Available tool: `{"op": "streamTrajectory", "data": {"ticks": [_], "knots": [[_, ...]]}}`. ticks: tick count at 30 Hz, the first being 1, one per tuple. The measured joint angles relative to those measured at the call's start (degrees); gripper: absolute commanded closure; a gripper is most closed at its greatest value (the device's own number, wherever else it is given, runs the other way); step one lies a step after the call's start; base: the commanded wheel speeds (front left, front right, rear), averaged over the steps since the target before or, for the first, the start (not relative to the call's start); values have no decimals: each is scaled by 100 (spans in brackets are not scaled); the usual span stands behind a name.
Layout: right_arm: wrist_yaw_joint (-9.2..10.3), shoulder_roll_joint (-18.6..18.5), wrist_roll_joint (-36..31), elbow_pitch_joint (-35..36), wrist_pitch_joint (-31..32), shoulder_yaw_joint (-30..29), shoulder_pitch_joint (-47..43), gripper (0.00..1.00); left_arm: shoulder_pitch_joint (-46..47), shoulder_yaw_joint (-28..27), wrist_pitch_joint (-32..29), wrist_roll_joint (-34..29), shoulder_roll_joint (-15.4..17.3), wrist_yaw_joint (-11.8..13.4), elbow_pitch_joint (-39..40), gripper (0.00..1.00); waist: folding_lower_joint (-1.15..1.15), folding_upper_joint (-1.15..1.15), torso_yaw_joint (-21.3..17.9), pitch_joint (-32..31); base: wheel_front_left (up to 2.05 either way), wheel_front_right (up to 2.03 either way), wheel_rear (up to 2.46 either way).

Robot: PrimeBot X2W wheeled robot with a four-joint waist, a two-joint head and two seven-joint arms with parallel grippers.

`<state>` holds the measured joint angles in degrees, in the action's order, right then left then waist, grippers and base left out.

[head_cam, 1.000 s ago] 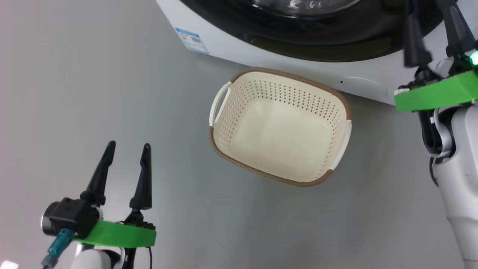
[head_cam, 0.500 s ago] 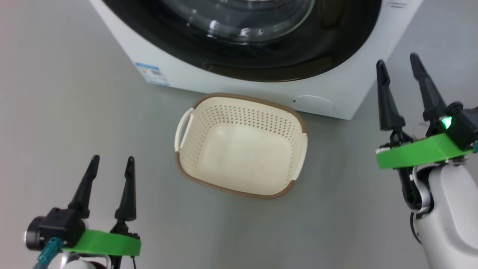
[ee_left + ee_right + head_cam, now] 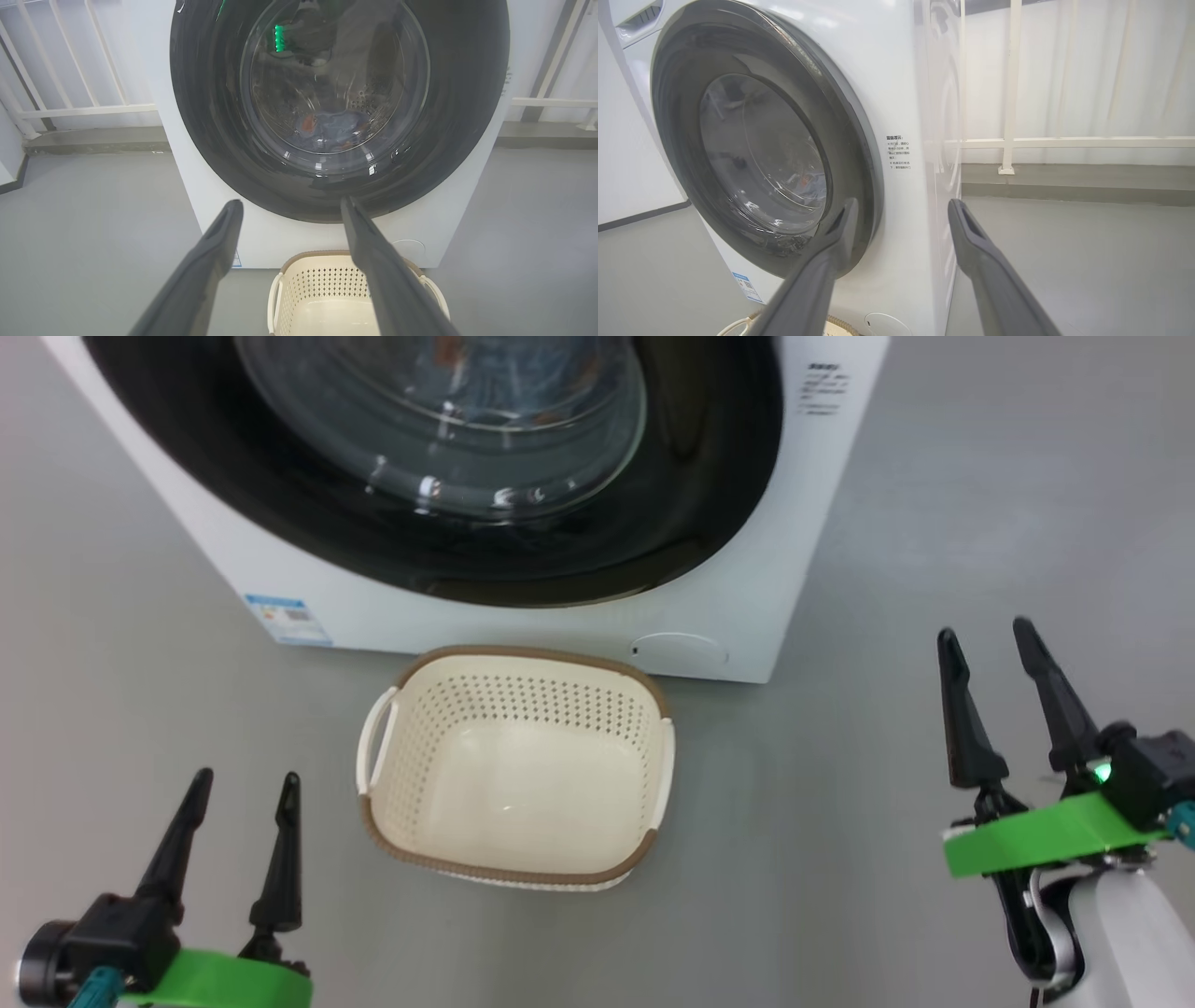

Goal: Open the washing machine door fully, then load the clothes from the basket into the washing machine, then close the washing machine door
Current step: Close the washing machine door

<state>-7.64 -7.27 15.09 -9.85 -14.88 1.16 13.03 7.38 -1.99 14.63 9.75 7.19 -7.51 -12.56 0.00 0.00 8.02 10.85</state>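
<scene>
Left hand (image 3: pixel 248 775) and right hand (image 3: pixel 985 627) both open by the basket (image 3: pixel 523 653); we'd hook the stiff, slick-looking washing machine door (image 3: pixel 709 476) at its edge.

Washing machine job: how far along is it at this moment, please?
Done: the basket is empty, the clothes lie in the drum, and the washing machine door looks shut flush. In hand: nothing; the left pincer and right pincer are open and empty. Left: apparently nothing, unless the door is not latched, which cannot be seen.
</scene>
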Motion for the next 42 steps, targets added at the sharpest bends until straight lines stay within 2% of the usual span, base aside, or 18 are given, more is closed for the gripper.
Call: {"op": "streamTrajectory", "data": {"ticks": [19,42], "knots": [[0,80,7,171,1,-390,-898,0,-493,-361,0,1,224,-1,-54,0,0,0,-882,-575,0,0,0],[0,177,102,263,1,-692,-1369,0,-771,-786,0,-36,229,-1,-34,0,0,0,-1218,-782,0,0,0]]}}
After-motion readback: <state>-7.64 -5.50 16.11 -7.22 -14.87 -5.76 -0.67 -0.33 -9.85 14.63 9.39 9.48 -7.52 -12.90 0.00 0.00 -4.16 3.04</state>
